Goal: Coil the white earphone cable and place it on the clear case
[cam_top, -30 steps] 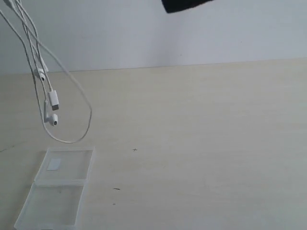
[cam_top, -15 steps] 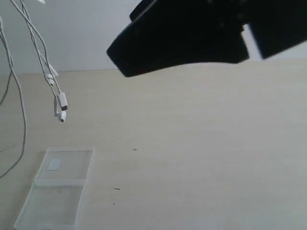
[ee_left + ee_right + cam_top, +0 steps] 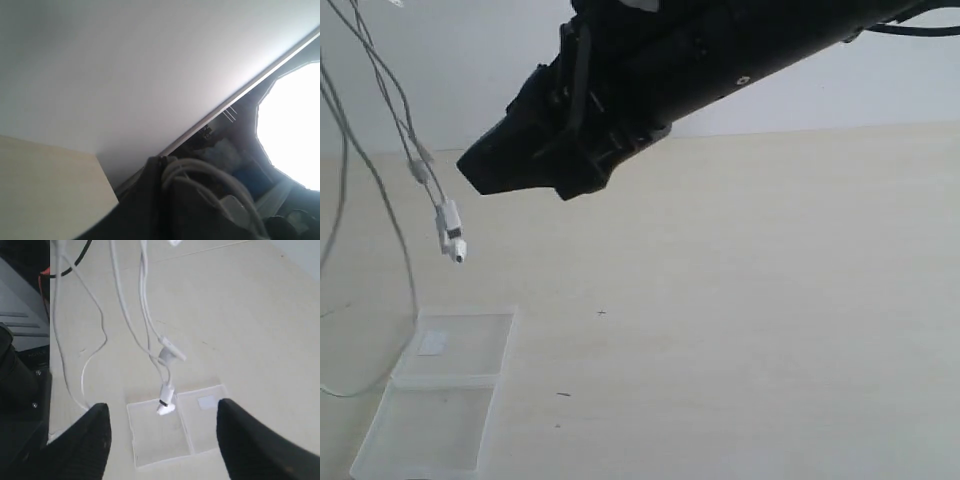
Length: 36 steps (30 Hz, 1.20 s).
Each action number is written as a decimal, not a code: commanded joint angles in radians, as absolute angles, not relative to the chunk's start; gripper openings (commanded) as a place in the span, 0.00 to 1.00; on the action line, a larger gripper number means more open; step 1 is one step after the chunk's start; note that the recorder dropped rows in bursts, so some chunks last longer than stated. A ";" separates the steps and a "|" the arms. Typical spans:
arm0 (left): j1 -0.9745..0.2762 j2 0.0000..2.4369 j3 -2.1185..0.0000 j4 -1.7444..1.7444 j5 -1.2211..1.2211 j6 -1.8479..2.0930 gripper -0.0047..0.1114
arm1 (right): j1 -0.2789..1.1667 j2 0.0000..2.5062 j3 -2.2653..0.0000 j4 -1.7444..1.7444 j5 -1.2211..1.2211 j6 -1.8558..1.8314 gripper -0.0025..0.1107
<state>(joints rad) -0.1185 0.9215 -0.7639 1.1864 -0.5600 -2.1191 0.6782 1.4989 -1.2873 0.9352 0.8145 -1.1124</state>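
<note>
The white earphone cable [image 3: 449, 222] hangs in several strands from above the exterior view's top left, its plug and one earbud [image 3: 458, 250] dangling above the table. A low loop hangs above the table by the clear case [image 3: 445, 395]. That case lies open and flat, with a small white label [image 3: 432, 343] on its far half. In the left wrist view, loops of the cable [image 3: 200, 167] sit against the dark left gripper [image 3: 170, 195], which holds them. My right gripper [image 3: 510, 175] reaches across from the right, high above the table. Its fingers stand part open, with the plug [image 3: 166, 402] and case [image 3: 175, 435] seen between them.
The light wooden table [image 3: 750, 300] ends at a pale wall behind. In the right wrist view, dark equipment and black cables [image 3: 20, 365] sit beyond the table's edge, near the cable's low loop.
My right arm has swung down and leftward into the exterior view, toward the hanging cable. The cable's low loop has swung leftward, still hanging above the table.
</note>
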 commanded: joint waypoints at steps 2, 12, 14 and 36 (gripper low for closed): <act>-0.077 0.920 -0.761 1.140 -0.611 -2.124 0.04 | 0.674 1.553 -1.283 1.128 0.806 -1.312 0.55; -0.077 0.920 -0.761 1.121 -0.587 -2.124 0.04 | 0.674 1.567 -1.283 1.284 0.870 -1.447 0.66; -0.077 0.920 -0.761 1.119 -0.585 -2.124 0.04 | 0.674 1.572 -1.283 1.284 0.885 -1.447 0.69; -0.077 0.920 -0.761 1.108 -0.577 -2.124 0.04 | 0.674 1.689 -1.283 1.489 0.929 -1.556 0.69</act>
<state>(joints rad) -0.0798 0.9215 -0.7639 1.1260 -0.5730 -2.1191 0.6782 1.6725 -1.2873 1.4449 0.9243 -1.5193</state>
